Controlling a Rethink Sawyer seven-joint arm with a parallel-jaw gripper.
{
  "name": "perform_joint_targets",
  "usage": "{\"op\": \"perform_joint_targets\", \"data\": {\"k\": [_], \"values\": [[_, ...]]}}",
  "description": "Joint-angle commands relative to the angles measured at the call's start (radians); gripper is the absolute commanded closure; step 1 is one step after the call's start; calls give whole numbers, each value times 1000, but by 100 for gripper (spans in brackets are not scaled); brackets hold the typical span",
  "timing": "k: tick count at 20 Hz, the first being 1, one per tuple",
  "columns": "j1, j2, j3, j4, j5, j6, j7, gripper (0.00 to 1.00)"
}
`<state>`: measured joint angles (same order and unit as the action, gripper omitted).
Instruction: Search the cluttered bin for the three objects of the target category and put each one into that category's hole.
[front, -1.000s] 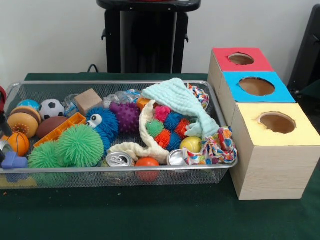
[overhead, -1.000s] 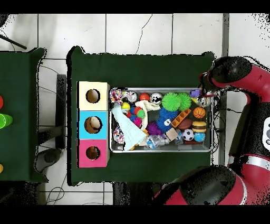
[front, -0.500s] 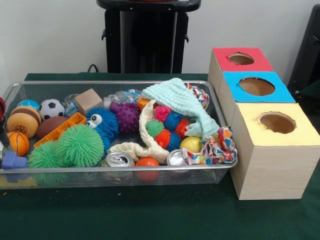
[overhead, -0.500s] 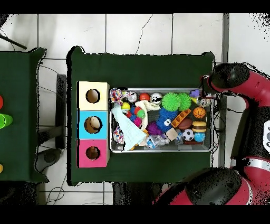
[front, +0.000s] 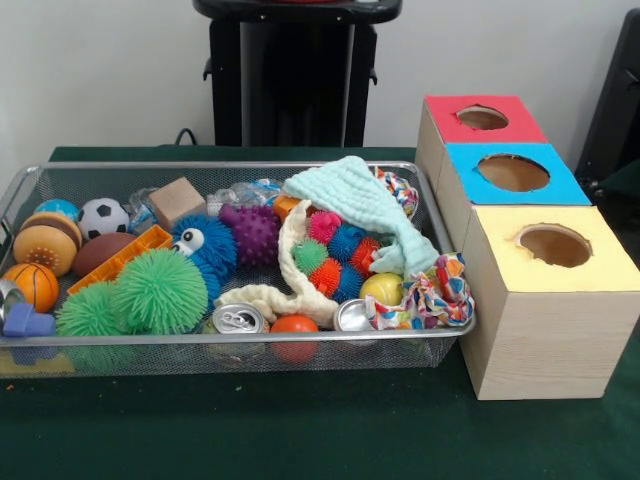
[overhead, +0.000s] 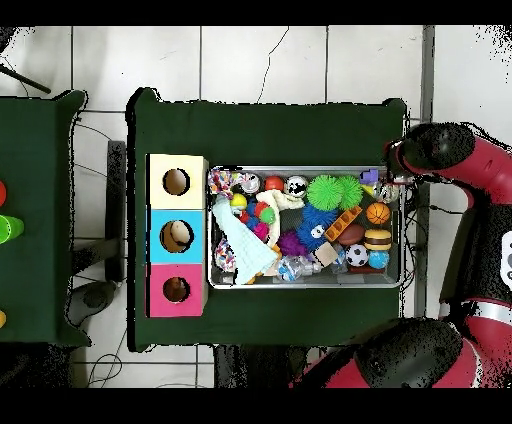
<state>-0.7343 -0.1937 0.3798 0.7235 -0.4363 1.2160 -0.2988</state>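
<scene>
Arm (overhead: 470, 165) is seen only in overhead view, off the bin's (front: 250, 168) end by the basketball (front: 33, 285); hand state can't be told, nothing seen held. Target category isn't given, so candidates can't be fixed; all clutter sits in bin. Suggested approach: from straight above, cloth (front: 362, 208) to be shifted first, since items are hidden under it. Counted: 3 holes (red (front: 482, 117), blue (front: 513, 172), yellow (front: 555, 245)), 3 cans (front: 238, 320), 2 green puff balls (front: 160, 290).

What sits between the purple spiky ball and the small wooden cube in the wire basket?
In the front view, a blue fuzzy toy with a googly eye sits between the purple spiky ball and the wooden cube.
</scene>
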Motion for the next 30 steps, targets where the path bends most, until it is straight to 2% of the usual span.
{"op": "perform_joint_targets", "data": {"k": [1, 4, 7, 16, 30], "values": [[-9, -2, 57, 183, -56, -72, -232, 0], [-4, -23, 42, 211, -83, -128, -231, 0], [5, -63, 18, 275, -110, -188, -184, 0], [33, -122, 14, 353, -142, -203, -85, 0], [51, -169, 15, 414, -141, -214, -14, 0]]}}
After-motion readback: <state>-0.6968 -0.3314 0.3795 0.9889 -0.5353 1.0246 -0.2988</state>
